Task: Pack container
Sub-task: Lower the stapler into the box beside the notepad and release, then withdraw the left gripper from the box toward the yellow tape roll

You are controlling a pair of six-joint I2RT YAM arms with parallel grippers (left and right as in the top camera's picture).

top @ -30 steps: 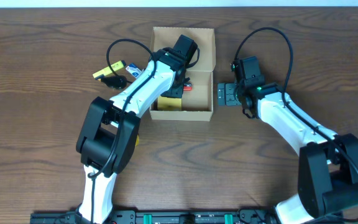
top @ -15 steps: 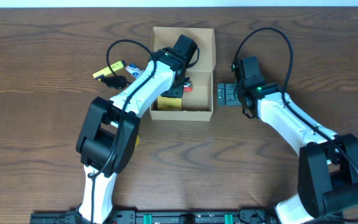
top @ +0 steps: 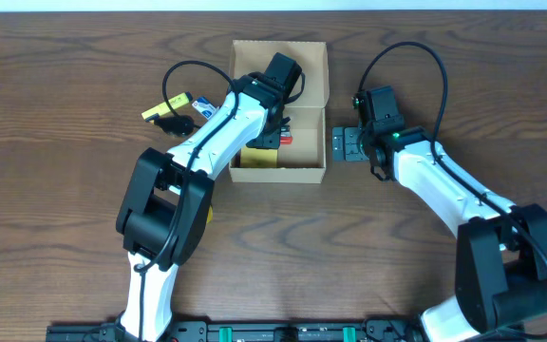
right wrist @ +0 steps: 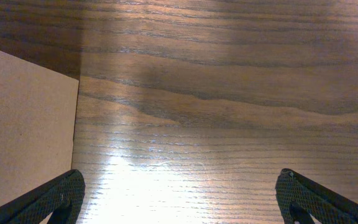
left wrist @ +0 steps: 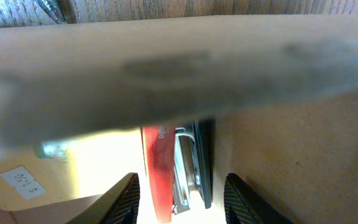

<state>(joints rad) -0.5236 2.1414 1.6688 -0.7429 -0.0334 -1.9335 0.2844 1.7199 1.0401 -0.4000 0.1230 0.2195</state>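
Two arms, both mine, over one big dark-brown wood-grain table (top: 65, 237). It fills nearly the whole overhead view. Only a thin pale strip shows beyond the far edge, so there's nothing to tell of the room. Black rail w/ green bits (top: 283, 332) runs along the near edge, where my bases sit.

L arm (top: 207, 142) reaches diagonally toward the far edge and into the container (top: 278, 175). R arm (top: 444, 185) bends in from the near-right corner, wrist low just beside the box's right wall.

Container is a tan cardboard box w/ its flap laid open toward the far edge. It stands close to the far edge, about centred left to right.

L gripper (left wrist: 182, 193) is inside the box, jaws parted. A red, black & silver item (left wrist: 176, 168) lies between the fingers, w/ a sliver of gap on the right side, so nothing is clamped. R gripper (right wrist: 179, 193) is spread wide over bare wood, nothing in it, box wall at its left.

Small stuff: yellow piece (top: 257, 157) at the box's near-left corner. Outside, left of the box, lie a yellow item (top: 164, 106), a blue-white item (top: 205, 107) and a black one (top: 180, 123), all close together. White sticker (left wrist: 20, 182) w/ handwritten figures shows in the wrist view, too blurred to read.
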